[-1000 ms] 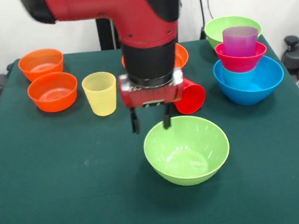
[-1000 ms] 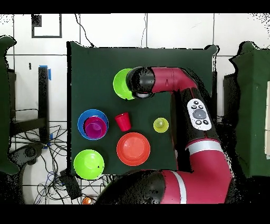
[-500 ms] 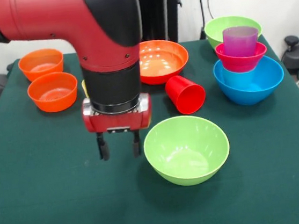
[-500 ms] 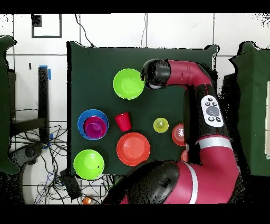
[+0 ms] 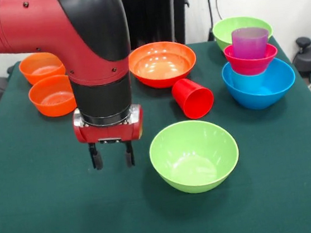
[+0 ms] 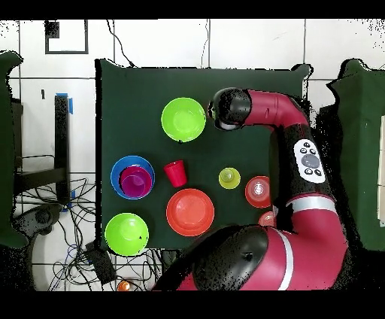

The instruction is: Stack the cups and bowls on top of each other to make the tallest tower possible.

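The tool (image 5: 112,155) hangs over the green worktop (image 5: 54,218), its 2 fingers apart with nothing between them, just beside the near lime green bowl (image 5: 194,155) but clear of its rim. That bowl stands upright and alone. The red cup (image 5: 193,98) lies on its side between it and the wide orange bowl (image 5: 162,63).

By the worktop's edge, the big blue bowl (image 5: 259,84) holds the small magenta bowl (image 5: 250,59), and the purple cup (image 5: 250,42) stands upright in that. The second lime green bowl (image 5: 223,29) sits just behind this stack. 2 small orange bowls (image 5: 48,96) sit close together at the opposite side, partly hidden by the arm (image 5: 88,40).

From overhead, the yellow cup (image 6: 229,178) stands upright near the wide orange bowl.
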Tool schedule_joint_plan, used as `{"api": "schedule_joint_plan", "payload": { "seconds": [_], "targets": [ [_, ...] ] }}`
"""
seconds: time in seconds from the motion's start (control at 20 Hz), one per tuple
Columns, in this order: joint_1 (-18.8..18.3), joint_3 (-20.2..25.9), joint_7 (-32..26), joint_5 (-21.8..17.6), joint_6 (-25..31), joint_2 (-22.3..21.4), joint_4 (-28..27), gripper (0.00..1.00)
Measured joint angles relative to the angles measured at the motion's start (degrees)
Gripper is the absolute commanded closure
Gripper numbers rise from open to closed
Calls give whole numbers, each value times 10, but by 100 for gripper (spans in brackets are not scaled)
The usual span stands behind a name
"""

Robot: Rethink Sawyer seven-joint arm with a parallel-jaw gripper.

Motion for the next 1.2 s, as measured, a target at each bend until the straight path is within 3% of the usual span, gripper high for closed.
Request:
{"api": "schedule_joint_plan", "payload": {
  "seconds": [0.8, 1.2],
  "targets": [
    [-12, 5, 0, 0, 0, -41, 120, 0],
    [-6, 6, 0, 0, 0, -60, 136, 0]
  ]
}}
